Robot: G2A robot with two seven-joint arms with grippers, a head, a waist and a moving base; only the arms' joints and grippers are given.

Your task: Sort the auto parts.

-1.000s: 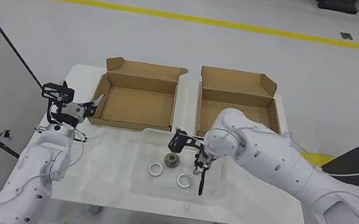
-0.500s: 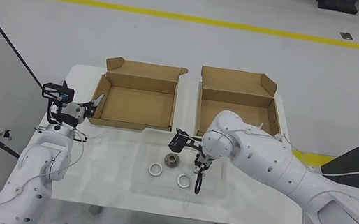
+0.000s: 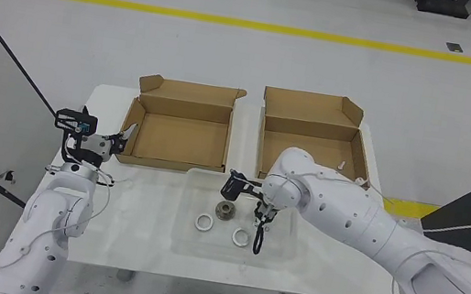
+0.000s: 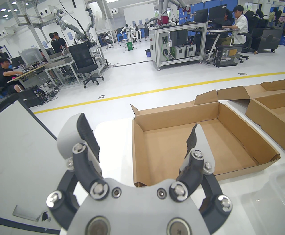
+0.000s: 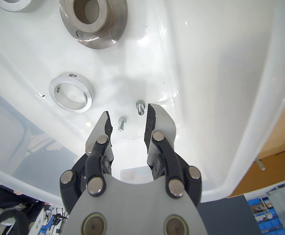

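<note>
right gripper [image 5: 128,114] part open and empty, low over two small bolts [image 5: 121,124] in the white tray [image 5: 222,66]. collar rings [image 5: 70,91] and flange [image 5: 93,21] lie there too. left cardboard box is bare, right one holds a small part, so sorting looks started. left gripper [image 4: 139,123] wide open, empty, near the left box.

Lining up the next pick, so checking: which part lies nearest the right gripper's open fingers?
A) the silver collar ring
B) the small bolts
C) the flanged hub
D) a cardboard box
B: in the right wrist view one small bolt shows between the fingers of the open right gripper and a second bolt lies just off one fingertip; the collar ring and flanged hub lie farther off in the tray.
</note>
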